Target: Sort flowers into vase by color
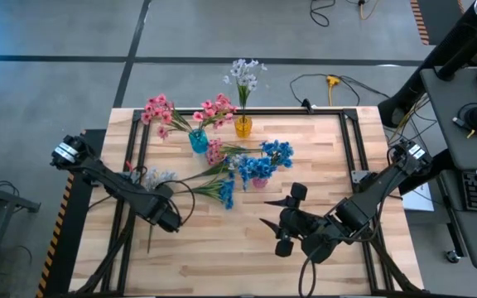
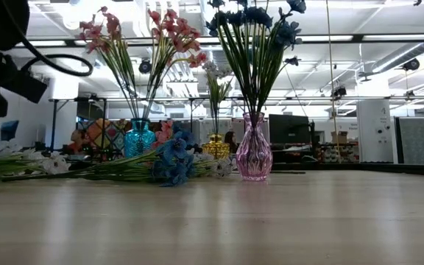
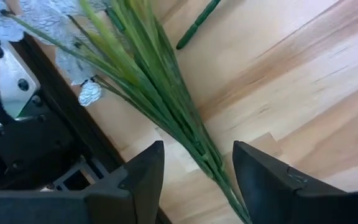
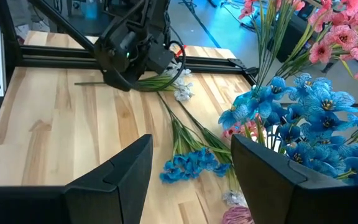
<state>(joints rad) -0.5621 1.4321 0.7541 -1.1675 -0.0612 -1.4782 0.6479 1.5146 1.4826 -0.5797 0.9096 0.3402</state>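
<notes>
From above, the left gripper sits low over a white spray at the table's left side; the right gripper waits right of centre.

Low view: pink flowers stand in a teal vase, blue ones in a pink vase, pale ones in a yellow vase; a loose blue spray lies flat.

Left wrist: jaws spread, green stems between them, ungripped.

Right wrist: jaws wide apart, empty.

Both arms are black and jointed, with black cables looping alongside. Each pincer has two broad, wedge-shaped black fingers.
</notes>
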